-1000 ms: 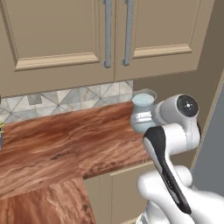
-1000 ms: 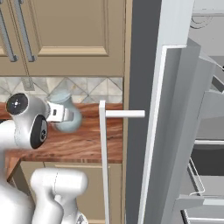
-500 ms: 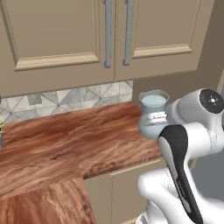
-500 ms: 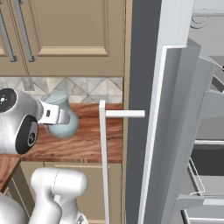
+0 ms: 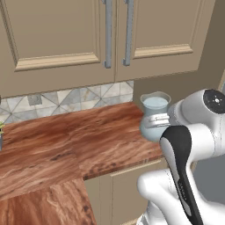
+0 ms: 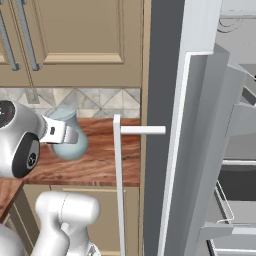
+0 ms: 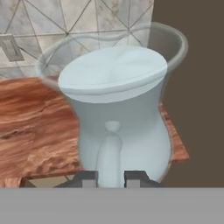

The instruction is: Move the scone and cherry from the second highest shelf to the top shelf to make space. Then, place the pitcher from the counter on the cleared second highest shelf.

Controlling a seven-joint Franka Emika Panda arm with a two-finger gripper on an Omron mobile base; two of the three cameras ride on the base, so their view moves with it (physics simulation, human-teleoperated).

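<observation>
Pitcher held above the wood-grain counter (image 5: 66, 145) in the end effector's grip.

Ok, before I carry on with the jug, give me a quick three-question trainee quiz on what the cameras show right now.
1. True or false: the pale blue-grey glossy pitcher lies tipped on its side.
2. Which surface is the pitcher held above? A) the reddish-brown wood-grain counter B) a fridge shelf C) the floor
3. Fill in: in the hand view, the pincer grips the pitcher's ____.

Key:
1. False, it is held upright in the air near the counter's end, by the dark side panel.
2. A.
3. Handle; the two dark finger tips sit on either side of it, a small gap between them.
</observation>
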